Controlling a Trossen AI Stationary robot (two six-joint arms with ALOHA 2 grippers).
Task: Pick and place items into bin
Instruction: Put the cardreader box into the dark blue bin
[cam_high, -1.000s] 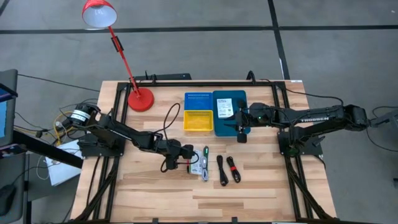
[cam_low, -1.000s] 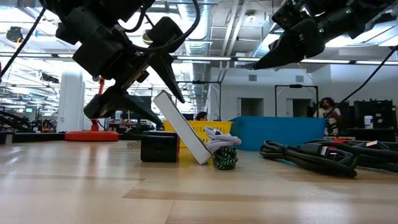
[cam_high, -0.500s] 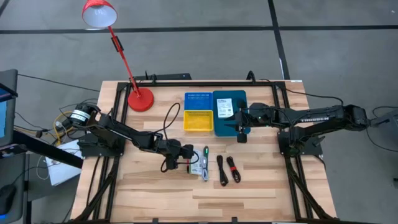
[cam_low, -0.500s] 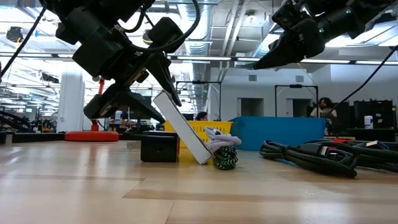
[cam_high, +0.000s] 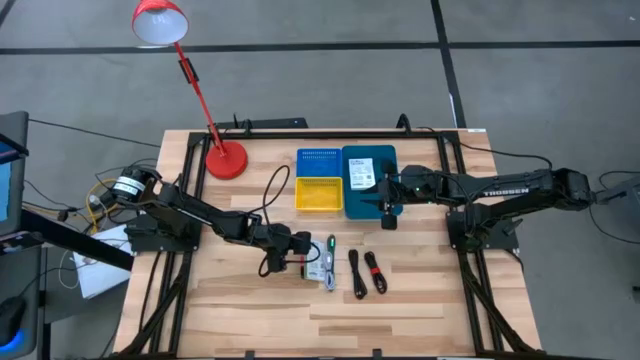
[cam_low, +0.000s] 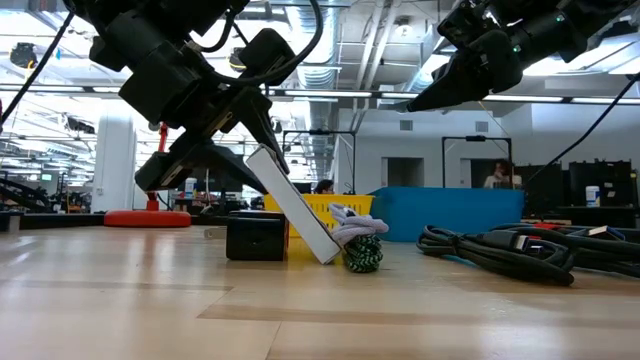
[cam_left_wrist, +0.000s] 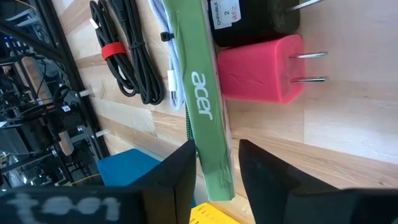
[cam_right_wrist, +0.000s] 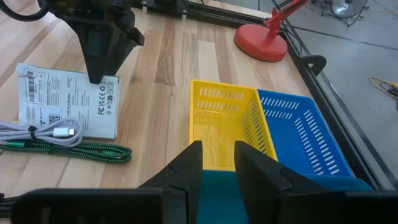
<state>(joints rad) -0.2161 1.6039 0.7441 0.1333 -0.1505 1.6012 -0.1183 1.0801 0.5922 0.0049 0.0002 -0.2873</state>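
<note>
While narrower than before, left gripper (cam_left_wrist: 214, 171) jaws astride green packet (cam_left_wrist: 203, 99).

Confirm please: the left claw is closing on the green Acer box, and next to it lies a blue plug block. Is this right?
Not quite. The left wrist view shows the plug block is red-pink, not blue. The left claw does straddle the green Acer box.

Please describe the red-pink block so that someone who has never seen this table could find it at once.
Look at the wooden table and find the left gripper, in front of the yellow bin. The red-pink block lies there beside a black block and a green acer-printed packet. It alone is pink, with two metal prongs.
</note>
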